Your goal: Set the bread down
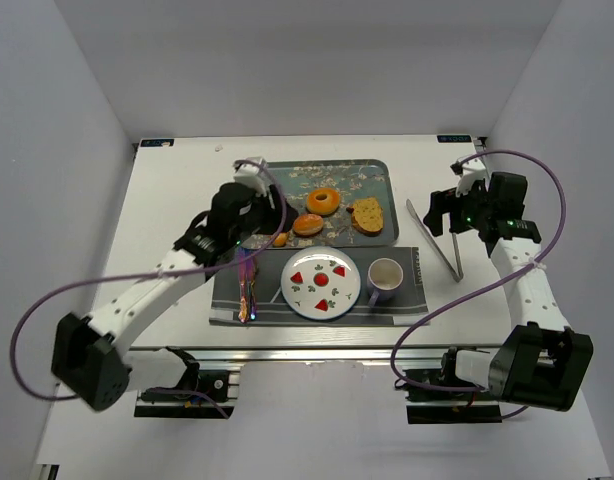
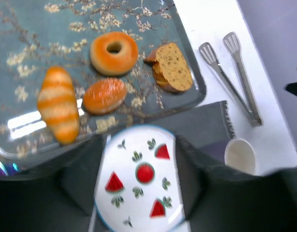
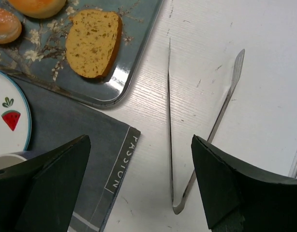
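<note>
**A:** How far along is placing the bread?

**B:** Not begun, by my reading. All four pieces lie on the one blue-grey floral metal tray toward the far edge of the bench. You have one glazed ring, one round orange bun, one long striped roll and one seeded slice. The one white round watermelon-print plate, toward the near edge, carries nothing.

**A:** And the tools?

**B:** Your left tool hangs above the left part of the tray, fingers spread and empty. Your right tool, toward the right edge, is spread wide over the one pair of steel tongs, pinching nothing.

**A:** What remains?

**B:** Everything, probably: pick up a piece and set it on the plate. One purple cup stands just beside the plate, and both are on one dark grey placemat.
</note>
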Action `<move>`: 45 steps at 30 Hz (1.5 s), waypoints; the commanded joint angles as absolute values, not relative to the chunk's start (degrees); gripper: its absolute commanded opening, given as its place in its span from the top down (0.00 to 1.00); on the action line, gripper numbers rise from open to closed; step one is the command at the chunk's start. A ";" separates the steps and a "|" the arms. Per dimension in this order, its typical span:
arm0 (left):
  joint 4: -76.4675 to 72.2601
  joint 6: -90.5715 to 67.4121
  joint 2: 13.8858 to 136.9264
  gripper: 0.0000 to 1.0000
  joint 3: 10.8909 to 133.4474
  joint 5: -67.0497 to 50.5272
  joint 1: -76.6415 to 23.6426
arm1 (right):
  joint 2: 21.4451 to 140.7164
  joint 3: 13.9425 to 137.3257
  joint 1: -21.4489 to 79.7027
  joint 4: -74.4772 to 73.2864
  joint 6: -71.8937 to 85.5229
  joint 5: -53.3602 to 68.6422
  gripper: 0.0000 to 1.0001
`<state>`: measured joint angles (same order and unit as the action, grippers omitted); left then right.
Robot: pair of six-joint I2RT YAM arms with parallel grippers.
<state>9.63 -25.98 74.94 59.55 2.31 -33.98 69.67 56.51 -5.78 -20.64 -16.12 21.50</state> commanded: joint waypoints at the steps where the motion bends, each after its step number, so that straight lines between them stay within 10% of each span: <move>1: 9.58 -30.23 65.50 0.34 53.10 4.03 -34.28 | 68.12 58.10 -6.85 -22.93 -21.16 26.09 0.11; 5: 11.42 -32.86 54.34 0.66 46.68 8.16 -34.28 | 68.11 56.87 -8.17 -26.56 -32.54 28.59 0.22; 6: 13.17 -33.13 50.92 0.78 46.15 9.65 -34.28 | 68.90 57.13 -8.17 -26.80 -32.26 26.91 0.61; 8: 15.11 -33.31 48.35 0.83 45.09 10.37 -34.28 | 71.18 57.39 -8.52 -27.77 -31.91 24.27 0.99; 11: 18.63 -33.40 45.62 0.77 44.04 10.64 -34.28 | 72.85 56.60 -10.81 -27.25 -31.81 22.24 0.94; 12: 19.24 -33.66 44.22 0.59 43.08 10.55 -34.19 | 73.38 56.60 -11.51 -27.42 -32.16 21.63 0.49; 13: 20.38 -34.45 42.90 0.41 42.46 10.29 -34.28 | 73.91 56.60 -11.69 -27.42 -31.99 20.84 0.25; 15: 20.65 -34.98 41.40 0.32 39.83 9.58 -34.28 | 75.14 56.25 -11.78 -27.25 -32.25 18.55 0.11; 37: 18.63 -38.67 41.66 0.26 35.25 8.96 -34.19 | 96.94 53.35 -11.43 -10.12 -30.94 11.52 0.16; 45: 20.74 -39.37 40.25 0.26 35.86 10.11 -34.19 | 97.47 53.44 -11.78 -10.55 -31.82 14.85 0.56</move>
